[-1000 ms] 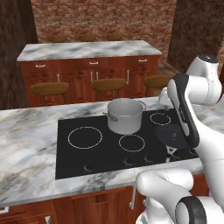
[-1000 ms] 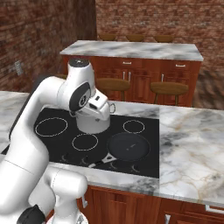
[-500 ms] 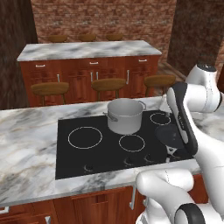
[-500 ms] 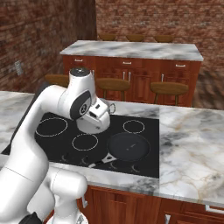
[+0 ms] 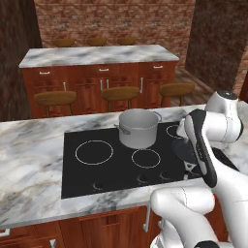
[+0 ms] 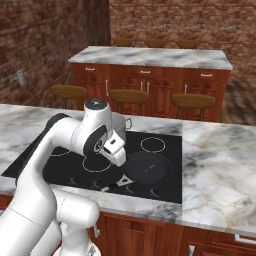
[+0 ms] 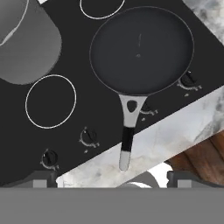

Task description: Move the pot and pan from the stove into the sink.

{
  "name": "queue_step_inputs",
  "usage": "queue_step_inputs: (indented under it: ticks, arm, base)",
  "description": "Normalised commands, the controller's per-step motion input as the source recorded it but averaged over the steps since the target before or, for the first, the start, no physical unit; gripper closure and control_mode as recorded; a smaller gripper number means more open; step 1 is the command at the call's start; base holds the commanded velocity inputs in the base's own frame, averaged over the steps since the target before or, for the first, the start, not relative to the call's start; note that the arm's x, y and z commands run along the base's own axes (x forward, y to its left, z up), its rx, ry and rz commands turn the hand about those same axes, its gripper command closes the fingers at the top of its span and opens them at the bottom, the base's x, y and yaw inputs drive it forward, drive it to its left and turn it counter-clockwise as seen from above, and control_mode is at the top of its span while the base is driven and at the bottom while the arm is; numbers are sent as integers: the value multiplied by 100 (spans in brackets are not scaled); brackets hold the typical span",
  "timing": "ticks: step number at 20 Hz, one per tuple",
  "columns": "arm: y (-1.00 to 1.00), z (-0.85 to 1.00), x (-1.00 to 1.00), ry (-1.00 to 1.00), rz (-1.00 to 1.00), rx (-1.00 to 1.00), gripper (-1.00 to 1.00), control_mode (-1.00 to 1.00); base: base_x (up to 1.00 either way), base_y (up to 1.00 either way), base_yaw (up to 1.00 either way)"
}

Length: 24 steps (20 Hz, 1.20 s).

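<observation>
Marble island's black glass cooktop is carrying pot and frying pan, gripper hovering spread wide, likely needing descent onto pan handle.

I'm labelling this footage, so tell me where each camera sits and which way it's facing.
Left base view: behind the arm on its left, looking forward and down at the glossy black glass stove and the grey metal pot; the white arm rises at lower right.
Right base view: behind on the right, facing the same stove; the arm rises at lower left beside the shallow dark round pan.
Hand view: on the hand, looking down on the pan.
Shared: all three show stove and pot.
</observation>
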Motion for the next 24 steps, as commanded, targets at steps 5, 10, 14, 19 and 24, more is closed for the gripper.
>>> queue_step_inputs:
  ticks: [5, 10, 14, 19, 24]
  arm:
    - [-1, -55, -2, 1, -10, 4, -100, -100]
    - [-1, -59, 0, 3, -10, 0, -100, -100]
    - [-1, -58, 0, 2, -10, 1, -100, -100]
    - [-6, -59, 0, 1, -10, 5, -100, -100]
    - [-7, -45, 11, 0, -8, 3, -100, -100]
  base:
    - [0, 0, 0]
    - [0, 0, 0]
    - [0, 0, 0]
    - [0, 0, 0]
    - [0, 0, 0]
